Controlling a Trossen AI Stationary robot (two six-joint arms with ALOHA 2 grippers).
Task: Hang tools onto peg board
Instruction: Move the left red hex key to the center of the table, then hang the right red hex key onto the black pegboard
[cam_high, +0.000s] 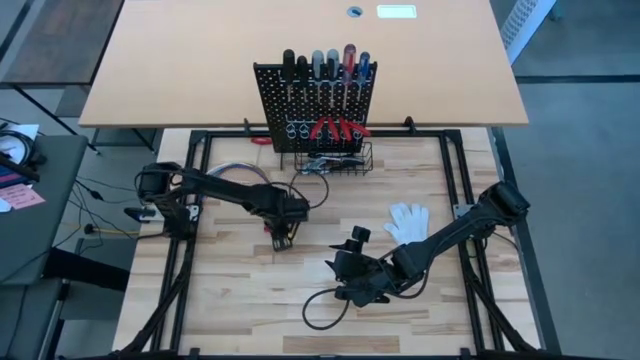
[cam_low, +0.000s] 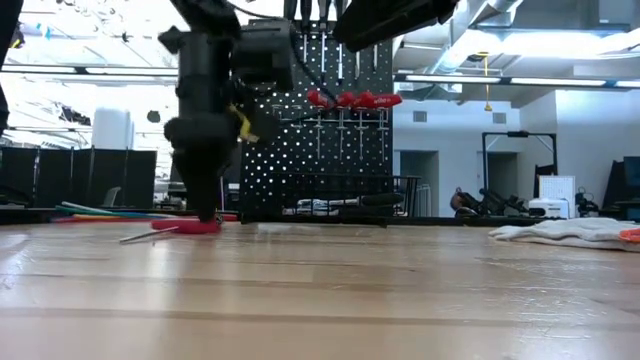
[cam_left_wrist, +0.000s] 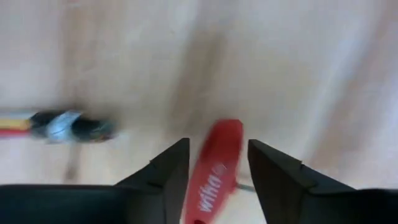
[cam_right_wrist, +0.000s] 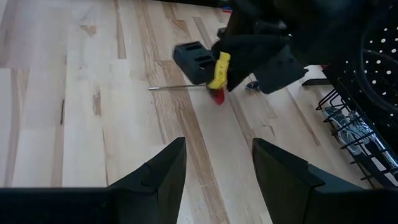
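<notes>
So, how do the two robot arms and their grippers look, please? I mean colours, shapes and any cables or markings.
Both arms are dark, nearly black, built of jointed segments. The left gripper has two dark, wedge-shaped fingers and a yellow tag or cable piece at its wrist. The right gripper has the same dark, tapered fingers, and a black cable loops on the table beside that arm. No readable markings show on either.

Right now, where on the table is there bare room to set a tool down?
Bare wood lies at the near left, in front of the left gripper, and between the peg board and the glove. It is crowded around the red screwdriver and around the right gripper with its cable loop.
</notes>
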